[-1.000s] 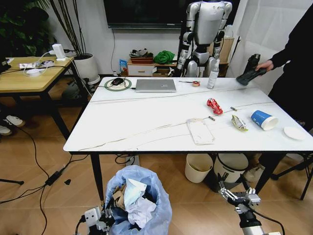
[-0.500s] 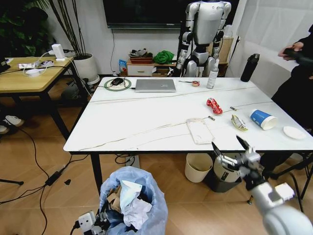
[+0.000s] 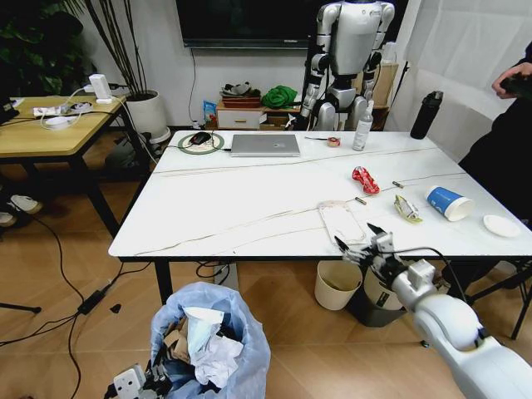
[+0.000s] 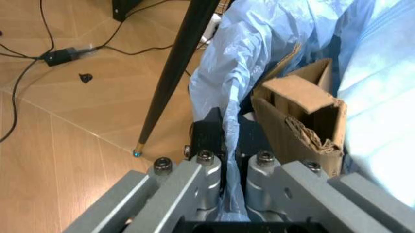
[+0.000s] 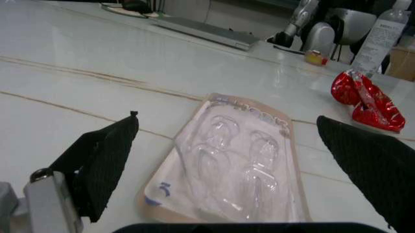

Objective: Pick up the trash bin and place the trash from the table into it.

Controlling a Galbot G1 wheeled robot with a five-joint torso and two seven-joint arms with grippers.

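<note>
The trash bin (image 3: 208, 341), lined with a crinkly light-blue bag, hangs low in front of the table (image 3: 233, 208). It holds white tissues (image 3: 212, 353) and a torn brown cardboard box. My left gripper (image 3: 154, 381) is shut on the bag's rim (image 4: 224, 126). My right gripper (image 3: 359, 242) is open at the table's front edge, its fingers (image 5: 104, 155) either side of the flat white plastic pouch (image 3: 341, 223) (image 5: 236, 165). Farther right lie a red wrapper (image 3: 364, 179) (image 5: 363, 97), a yellowish wrapper (image 3: 406, 208) and a blue-and-white paper cup (image 3: 447, 202).
A silver laptop (image 3: 264, 145), a spray bottle (image 3: 362, 126) and a black bottle (image 3: 425, 115) stand at the table's far side. A cream round bin (image 3: 337, 284) and a dark bin (image 3: 386, 291) sit under it. A person (image 3: 507, 133) stands at the right edge, and a wooden desk (image 3: 50, 125) at the left.
My right gripper moved over and slightly up to the table's front edge, by the pouch. The bin and left gripper shifted left. The person took a dark object from beside the black bottle and withdrew.
</note>
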